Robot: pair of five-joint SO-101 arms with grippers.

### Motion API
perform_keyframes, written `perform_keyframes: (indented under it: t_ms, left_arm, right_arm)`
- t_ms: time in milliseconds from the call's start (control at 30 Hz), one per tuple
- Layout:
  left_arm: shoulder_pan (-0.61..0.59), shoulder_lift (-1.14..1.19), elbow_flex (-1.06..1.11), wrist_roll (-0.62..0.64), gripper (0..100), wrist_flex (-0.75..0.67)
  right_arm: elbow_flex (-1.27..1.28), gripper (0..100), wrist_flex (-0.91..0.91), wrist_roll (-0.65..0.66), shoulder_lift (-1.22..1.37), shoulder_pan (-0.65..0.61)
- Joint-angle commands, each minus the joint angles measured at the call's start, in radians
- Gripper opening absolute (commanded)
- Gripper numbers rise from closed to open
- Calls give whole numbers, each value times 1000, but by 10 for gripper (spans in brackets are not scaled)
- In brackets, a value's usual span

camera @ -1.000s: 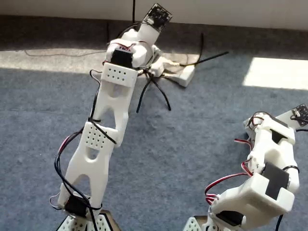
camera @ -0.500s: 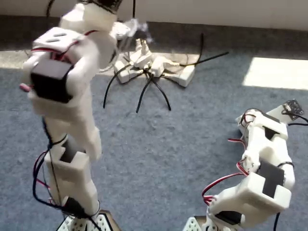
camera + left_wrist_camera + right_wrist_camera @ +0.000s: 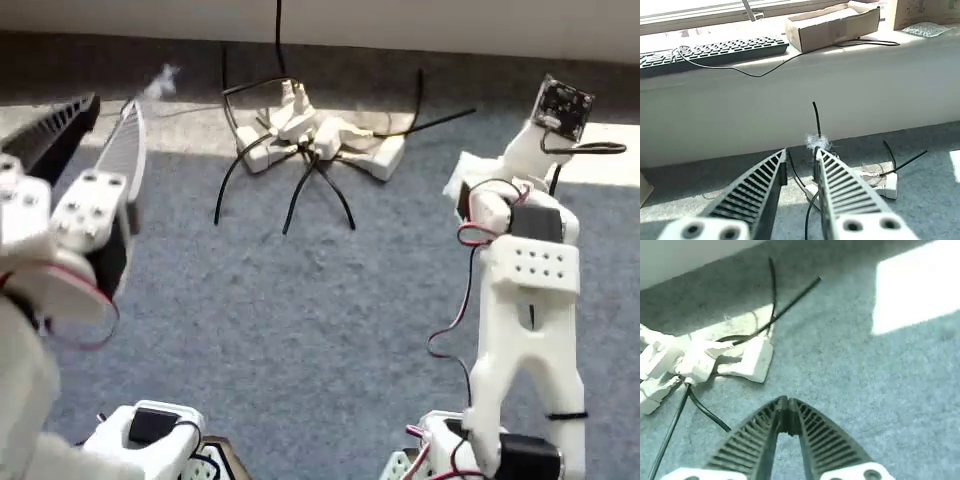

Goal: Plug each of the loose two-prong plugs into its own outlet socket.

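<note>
A white power strip [image 3: 375, 155] lies on the grey carpet by the far wall. White two-prong plugs [image 3: 298, 122] sit clustered on it, and their black cables [image 3: 300, 195] trail toward me. My left gripper [image 3: 115, 102] is raised high at the left, well away from the strip. It is mostly closed, with nothing held between its ribbed fingers [image 3: 845, 192]. A tuft of fluff [image 3: 816, 141] shows just past its tips. My right gripper [image 3: 785, 402] is shut and empty, low over the carpet short of the power strip [image 3: 750, 360] and the plugs [image 3: 670, 362].
A white wall [image 3: 450, 25] runs behind the strip. In the left wrist view a sill above it carries a keyboard [image 3: 715, 50] and a cardboard box [image 3: 832, 25]. A sunlit patch [image 3: 915, 285] lies on the carpet to the right. Open carpet [image 3: 320, 320] spans between the arms.
My left arm has lifted off the power strip and swung back up toward the left. My right arm has unfolded and stretched forward toward the strip.
</note>
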Motion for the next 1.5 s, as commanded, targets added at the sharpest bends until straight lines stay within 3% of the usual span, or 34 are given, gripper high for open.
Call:
perform_keyframes:
  t_ms: [0,467,667,733,933,1300,1467]
  left_arm:
    - [-5,-211,272,75,98,0]
    - [-4,-878,1093,81,102,-15]
    - [-10,-1219,1636,80,102,-279]
    - [-15,-1233,1762,80,102,-359]
    - [-97,-1199,1974,80,102,-400]
    - [-96,-1204,2440,80,101,-522]
    - [-94,-1204,2509,80,98,-479]
  right_arm:
    - [35,8,5,95,-179,-50]
    - [673,9,5,103,-1018,-168]
    - [1026,9,7,290,-1380,-206]
    - [1109,9,35,310,-1397,-203]
    - [1144,9,54,164,-1368,-179]
    - [1388,9,56,157,-1386,-176]
    - [1395,9,237,157,-1386,-174]
